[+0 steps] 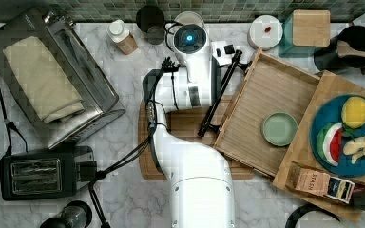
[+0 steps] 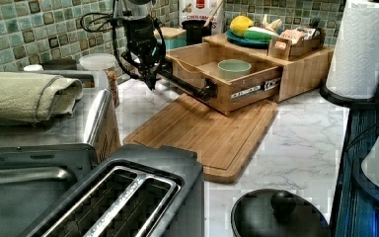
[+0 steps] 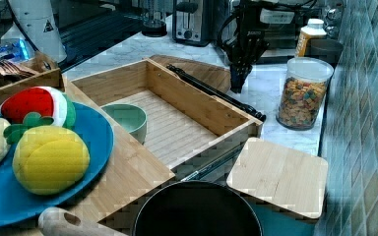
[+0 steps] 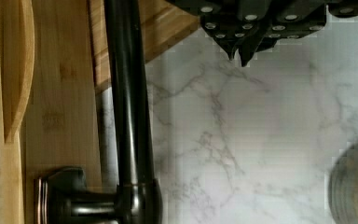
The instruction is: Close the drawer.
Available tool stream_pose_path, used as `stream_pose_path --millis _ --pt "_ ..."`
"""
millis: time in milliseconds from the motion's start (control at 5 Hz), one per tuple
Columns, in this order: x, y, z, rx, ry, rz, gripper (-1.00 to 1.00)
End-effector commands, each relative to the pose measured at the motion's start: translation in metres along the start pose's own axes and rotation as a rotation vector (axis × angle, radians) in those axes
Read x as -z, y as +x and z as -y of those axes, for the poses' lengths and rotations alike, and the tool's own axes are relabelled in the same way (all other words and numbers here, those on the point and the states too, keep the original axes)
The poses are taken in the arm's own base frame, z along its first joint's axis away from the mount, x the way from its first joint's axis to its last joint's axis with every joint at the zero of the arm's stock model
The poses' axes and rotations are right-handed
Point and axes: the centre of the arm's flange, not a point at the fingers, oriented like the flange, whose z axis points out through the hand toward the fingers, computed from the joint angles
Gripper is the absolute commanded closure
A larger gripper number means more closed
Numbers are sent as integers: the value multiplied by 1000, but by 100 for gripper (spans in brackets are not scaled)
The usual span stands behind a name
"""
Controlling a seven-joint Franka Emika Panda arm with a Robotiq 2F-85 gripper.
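Light ribbed wood drawer (image 1: 259, 109), dark glossy metal handle (image 4: 129, 107), veined marble counter (image 4: 242, 140).

Drawer (image 1: 266, 114) pulled out, centre-right of the top view, bowl (image 1: 279, 128) inside. Plate (image 1: 347, 135) on slab at right. Cutting board (image 1: 180, 142) centre, probably partly under drawer. Toaster (image 1: 43, 173) lower left.

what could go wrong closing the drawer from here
The gripper hangs beside the black handle bar, jaws together, not touching it; a push from here might glance off the round bar. The drawer is pulled far out with a green bowl loose inside, so a hard shove could slide it. The jar of cereal stands near the gripper.
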Motion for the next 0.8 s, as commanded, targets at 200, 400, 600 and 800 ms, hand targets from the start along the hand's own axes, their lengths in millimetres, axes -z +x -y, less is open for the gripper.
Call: stream_pose_path --millis 200,400,600,800 --pt "28 8 -70 -12 18 -21 100" --pt "25 6 -88 -10 10 -35 100" --pt "25 7 -113 -14 9 -36 100" --pt "20 5 -144 -18 -1 -50 100"
